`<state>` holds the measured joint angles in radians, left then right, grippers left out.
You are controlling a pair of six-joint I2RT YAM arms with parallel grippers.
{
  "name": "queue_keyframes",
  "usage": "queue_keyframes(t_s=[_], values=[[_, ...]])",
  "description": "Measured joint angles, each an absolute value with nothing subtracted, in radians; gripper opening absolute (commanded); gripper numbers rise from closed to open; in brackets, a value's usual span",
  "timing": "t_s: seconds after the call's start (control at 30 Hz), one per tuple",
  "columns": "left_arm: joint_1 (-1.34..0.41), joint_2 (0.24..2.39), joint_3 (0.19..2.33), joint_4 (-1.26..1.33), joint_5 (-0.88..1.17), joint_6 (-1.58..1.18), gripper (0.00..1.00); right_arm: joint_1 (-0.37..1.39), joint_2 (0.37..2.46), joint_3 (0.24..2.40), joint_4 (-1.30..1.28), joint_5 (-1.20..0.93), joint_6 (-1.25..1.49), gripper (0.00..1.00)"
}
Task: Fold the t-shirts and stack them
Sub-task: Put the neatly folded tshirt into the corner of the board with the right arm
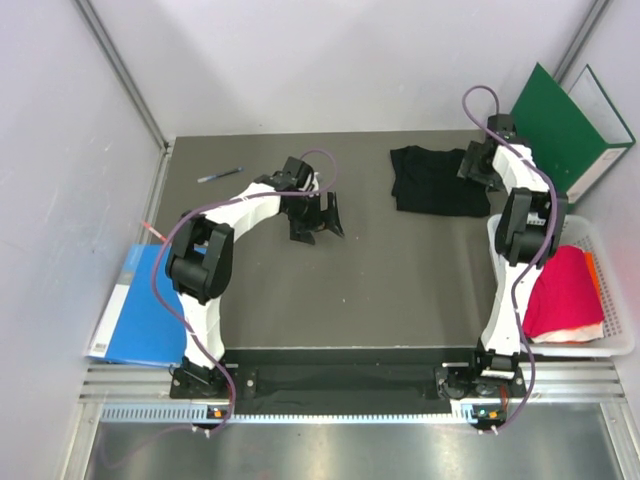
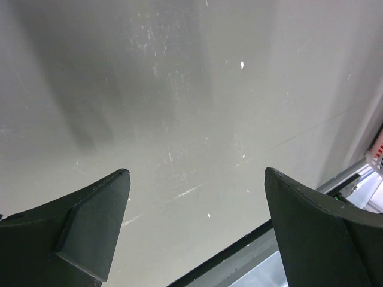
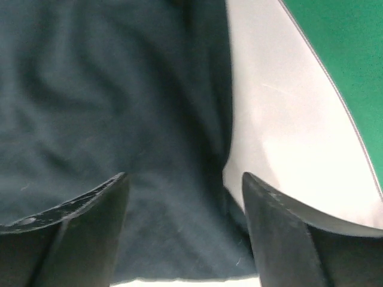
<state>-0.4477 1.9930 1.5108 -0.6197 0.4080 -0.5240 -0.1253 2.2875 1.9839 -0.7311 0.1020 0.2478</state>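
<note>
Right fingers point(image 3: 72, 239) spread over the edge of the folded black cloth t-shirt point(image 1: 438, 180) at the grey counter's point(image 1: 400, 290) far side, left fingers point(image 2: 78, 239) spread mid-counter, I judge my next move is grasping the black t-shirt by that edge.

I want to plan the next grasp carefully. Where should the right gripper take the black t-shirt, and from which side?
Probably grip its right edge, coming from above. The black t-shirt lies flat on the table, so only an edge lets a finger slip under. The open right gripper hovers with that edge between its fingers.
</note>
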Motion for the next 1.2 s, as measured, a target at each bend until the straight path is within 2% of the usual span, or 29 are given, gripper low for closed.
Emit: queue_keyframes(t_s=[0.1,0.13,0.17,0.2,0.23,0.4,0.67,0.9,1.2], values=[[-0.448,1.972,1.485,-0.611,0.408,-0.525,0.98,-0.096,2.217,1.919,-0.693,0.1,0.239,0.75],[-0.448,1.966,1.476,-0.608,0.408,-0.525,0.98,-0.076,2.179,1.89,-0.672,0.091,0.236,0.65],[-0.448,1.962,1.468,-0.607,0.408,-0.525,0.98,-0.062,2.156,1.877,-0.666,0.079,0.234,0.53],[-0.448,1.961,1.464,-0.606,0.408,-0.525,0.98,-0.039,2.13,1.871,-0.661,0.065,0.228,0.35],[-0.448,1.961,1.459,-0.606,0.408,-0.525,0.98,-0.015,2.11,1.871,-0.648,0.048,0.223,0.0],[-0.453,1.961,1.452,-0.605,0.408,-0.525,0.98,0.114,2.088,1.891,-0.588,-0.043,0.221,0.0],[-0.459,1.961,1.452,-0.605,0.406,-0.525,0.98,0.235,2.37,2.243,-0.668,-0.117,0.217,0.0],[-0.459,1.959,1.427,-0.601,0.403,-0.527,0.98,0.245,2.461,2.245,-0.75,-0.104,0.223,0.0],[-0.459,1.954,1.396,-0.598,0.403,-0.533,0.98,0.23,2.469,2.242,-0.788,-0.049,0.229,0.0]])
